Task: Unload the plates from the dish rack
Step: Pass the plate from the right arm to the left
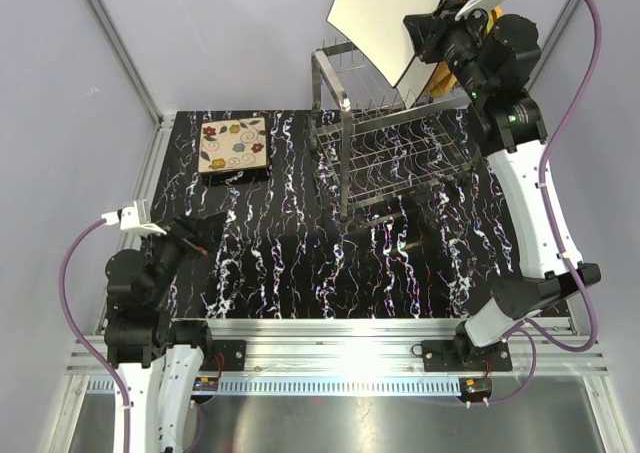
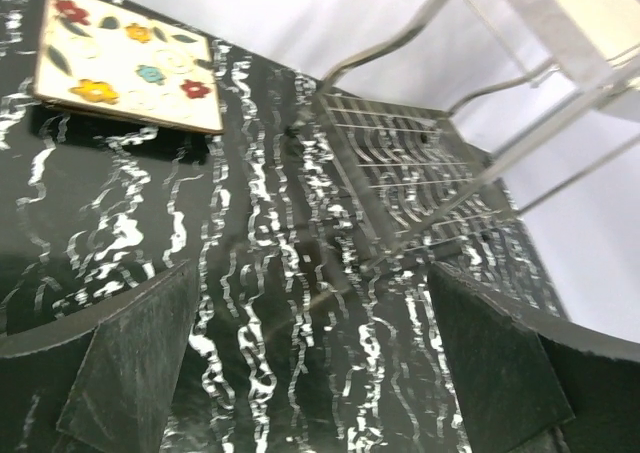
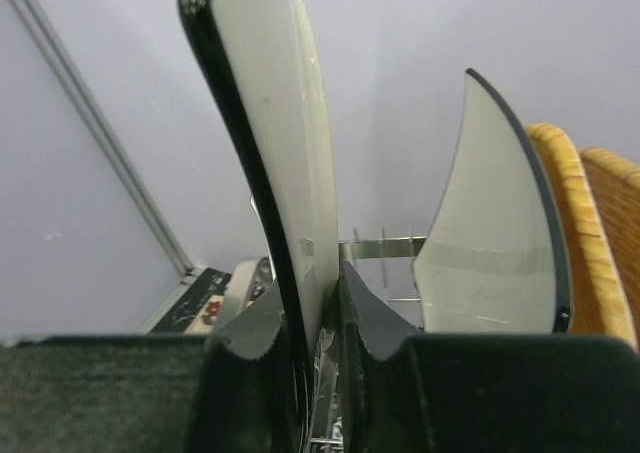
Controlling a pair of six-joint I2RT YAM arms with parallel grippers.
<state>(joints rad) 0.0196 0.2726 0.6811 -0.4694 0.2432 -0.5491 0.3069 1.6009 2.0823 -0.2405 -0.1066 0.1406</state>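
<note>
My right gripper (image 1: pixel 424 41) is shut on the edge of a square cream plate (image 1: pixel 385 18) and holds it up on edge, above the top tier of the silver wire dish rack (image 1: pixel 390 143). The right wrist view shows this plate (image 3: pixel 275 123), with its black rim, pinched between my fingers (image 3: pixel 250 328). A second cream plate (image 3: pixel 495 233) stands behind it, with woven orange-tan plates (image 3: pixel 590 233) at the far right. A flower-patterned cream plate (image 1: pixel 233 145) lies flat on the table at the back left. My left gripper (image 1: pixel 193 235) hovers open and empty well above the left of the table.
The black, white-veined tabletop (image 1: pixel 300 263) runs between the two arms. Pale walls and a metal frame post (image 1: pixel 120 43) close in the back and left. In the left wrist view the flower plate (image 2: pixel 125 63) and the rack (image 2: pixel 400 163) lie ahead of the open fingers (image 2: pixel 130 373).
</note>
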